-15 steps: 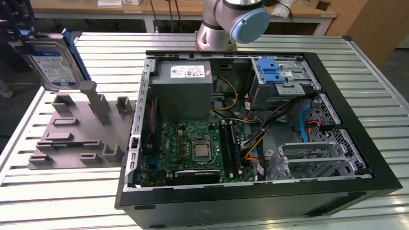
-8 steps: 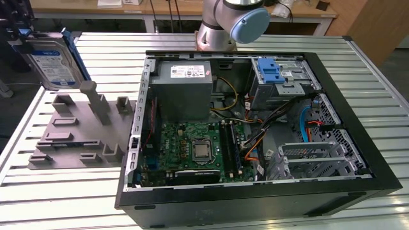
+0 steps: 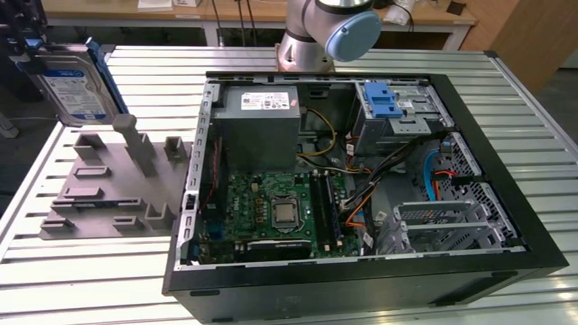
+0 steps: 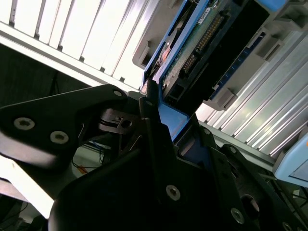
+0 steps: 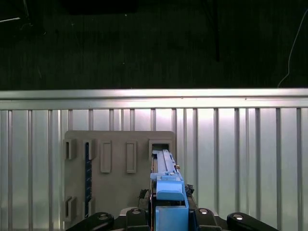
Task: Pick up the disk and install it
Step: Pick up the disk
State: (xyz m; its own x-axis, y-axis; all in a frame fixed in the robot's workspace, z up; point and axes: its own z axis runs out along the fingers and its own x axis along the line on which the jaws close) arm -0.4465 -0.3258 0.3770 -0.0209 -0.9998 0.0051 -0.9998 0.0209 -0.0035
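Exterior view first: you have the disk (image 3: pixel 77 84) up off the table (image 3: pixel 91 284) at the exterior view's left, near the far edge. It stands on edge, slightly tilted, with its white-and-blue label facing the camera and the blue carrier framing its sides. Its lower edge sits close to the top of the tallest post of the grey fixture (image 3: pixel 108 183) beneath it; whether the two touch, you cannot tell from here. The disk is outside the computer case (image 3: pixel 361 291) and well apart from the drive bay (image 3: pixel 402 115), which sits at the far side of the case towards the exterior view's right with a blue latch (image 3: pixel 382 101) on top. Inside the case you also see the power supply (image 3: pixel 262 125) next to the bay and the motherboard (image 3: pixel 271 210) nearer the camera. The arm (image 3: pixel 321 27) rises behind the case.

Look at the first wrist view — the gripper (image 5: pixel 167 195) has the disk edge-on between its jaws, the blue carrier end closest to the lens. The jaws are closed onto the disk, no wider than its thickness. Beyond it lie the grey fixture's slots, with the disk lined up over the open one.

In the second wrist view, one dark finger (image 4: pixel 150 110) presses flat against the carrier's blue edge, and the disk's connector end and circuit board show past it — above the slatted table.
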